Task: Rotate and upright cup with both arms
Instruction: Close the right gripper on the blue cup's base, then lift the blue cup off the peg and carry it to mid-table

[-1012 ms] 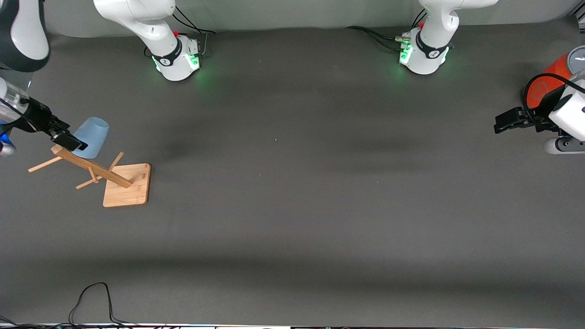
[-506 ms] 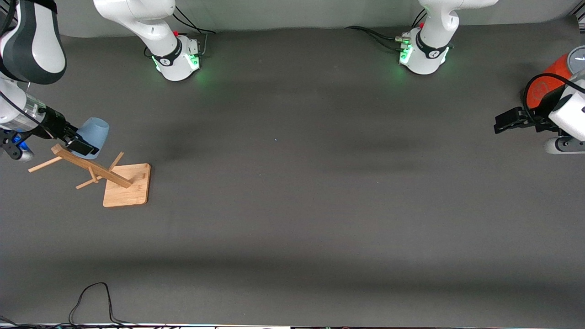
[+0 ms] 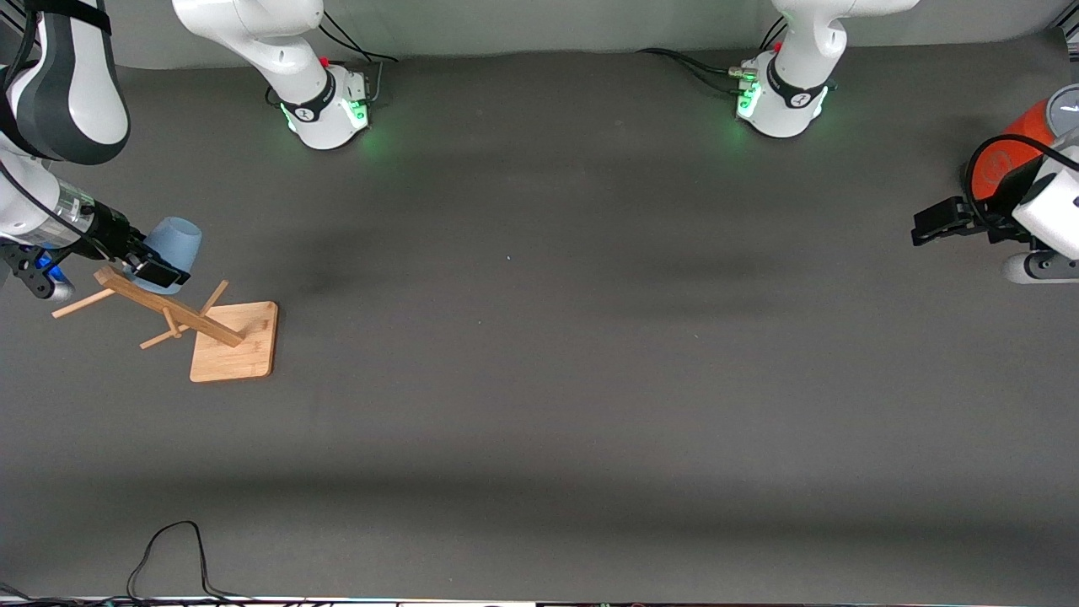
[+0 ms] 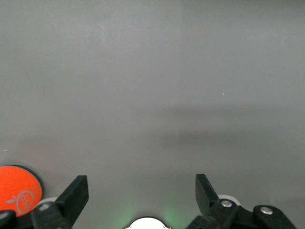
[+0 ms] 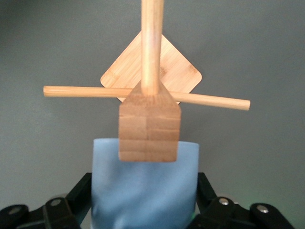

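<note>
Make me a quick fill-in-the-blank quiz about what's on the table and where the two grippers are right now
1. The right gripper has its fingers on either side of the pale-blue ____.
2. The wooden rack stands on a square base toward the ____ arm's end of the table.
3. The left gripper waits with its jaws ____ over bare table.
4. The can beside the left gripper is orange-red with a ____ lid.

Missing words: cup; right; open; grey

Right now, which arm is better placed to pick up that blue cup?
The right one. Its gripper already has fingers on either side of the cup, while the left gripper waits open by the orange can.
</note>
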